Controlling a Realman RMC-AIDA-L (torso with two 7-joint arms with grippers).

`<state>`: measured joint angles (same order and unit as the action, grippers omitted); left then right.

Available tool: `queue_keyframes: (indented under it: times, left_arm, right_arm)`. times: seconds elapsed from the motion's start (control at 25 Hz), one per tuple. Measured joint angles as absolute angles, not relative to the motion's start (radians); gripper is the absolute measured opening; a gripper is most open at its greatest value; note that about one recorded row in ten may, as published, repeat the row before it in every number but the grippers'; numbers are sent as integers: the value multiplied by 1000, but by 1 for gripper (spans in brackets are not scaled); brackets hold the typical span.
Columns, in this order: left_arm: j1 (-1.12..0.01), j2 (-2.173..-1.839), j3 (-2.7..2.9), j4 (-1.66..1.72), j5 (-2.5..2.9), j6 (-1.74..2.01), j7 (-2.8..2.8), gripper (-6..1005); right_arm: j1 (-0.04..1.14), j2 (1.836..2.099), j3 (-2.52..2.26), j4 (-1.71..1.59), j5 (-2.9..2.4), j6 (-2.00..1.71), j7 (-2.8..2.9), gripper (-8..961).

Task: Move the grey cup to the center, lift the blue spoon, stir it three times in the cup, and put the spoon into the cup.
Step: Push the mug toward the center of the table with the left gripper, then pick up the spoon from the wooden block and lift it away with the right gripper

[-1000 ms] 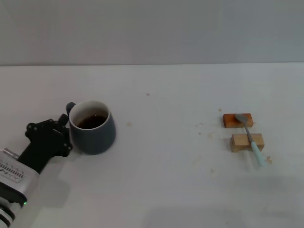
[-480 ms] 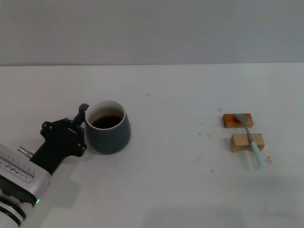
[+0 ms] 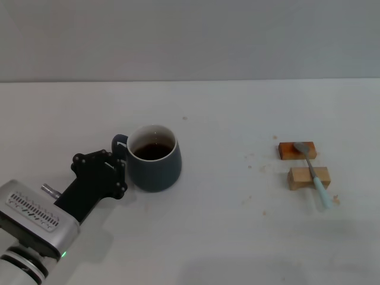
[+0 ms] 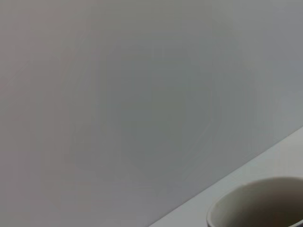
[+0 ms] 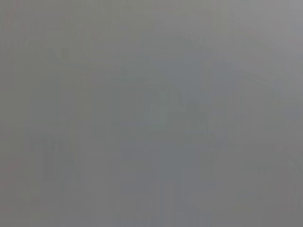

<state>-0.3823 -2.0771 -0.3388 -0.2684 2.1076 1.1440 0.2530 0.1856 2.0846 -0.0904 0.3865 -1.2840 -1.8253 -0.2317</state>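
Left pincer (image 3: 113, 172) at the handle of the dark-grey rounded ceramic mug (image 3: 155, 158); grip state unclear. Jerky slide risks slopping the dark liquid onto the white counter (image 3: 225, 225).

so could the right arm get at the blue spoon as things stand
Probably yes. The blue spoon lies in the open across two wooden blocks on the robot's right, with nothing over or beside it. The left claw is busy far off at the grey cup. The right arm itself is out of view.
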Motion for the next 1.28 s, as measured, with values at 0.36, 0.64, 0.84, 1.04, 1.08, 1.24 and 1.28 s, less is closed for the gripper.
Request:
queue_keyframes:
  times: [0.36, 0.64, 0.84, 1.04, 1.08, 1.24, 1.28]
  left_arm:
    - [-386, -2079, -328, -273, 2108, 1142, 252, -2]
    - [-293, -2069, -415, -263, 2099, 1251, 249, -2]
    - [-198, -2065, -534, -244, 2099, 1355, 43, -2]
    - [-171, -2064, -541, -181, 2101, 1409, -101, -2]
    - [-164, -2065, -544, -173, 2100, 1410, -115, -2]
    - [-151, -2068, -554, -134, 2100, 1393, -111, -2]
    - [-151, -2068, -554, -134, 2100, 1393, -111, -2]
  right_arm:
    - [187, 2085, -90, 386, -1284, -1822, -232, 667]
    - [175, 2086, -90, 391, -1288, -1837, -232, 667]
    - [168, 2086, -102, 439, -1305, -1837, -165, 668]
    - [158, 2088, -154, 447, -1312, -1815, -61, 667]
    - [158, 2088, -154, 447, -1312, -1815, -61, 667]
    - [162, 2088, -173, 453, -1316, -1713, -19, 668]
    - [162, 2088, -173, 453, -1316, -1713, -19, 668]
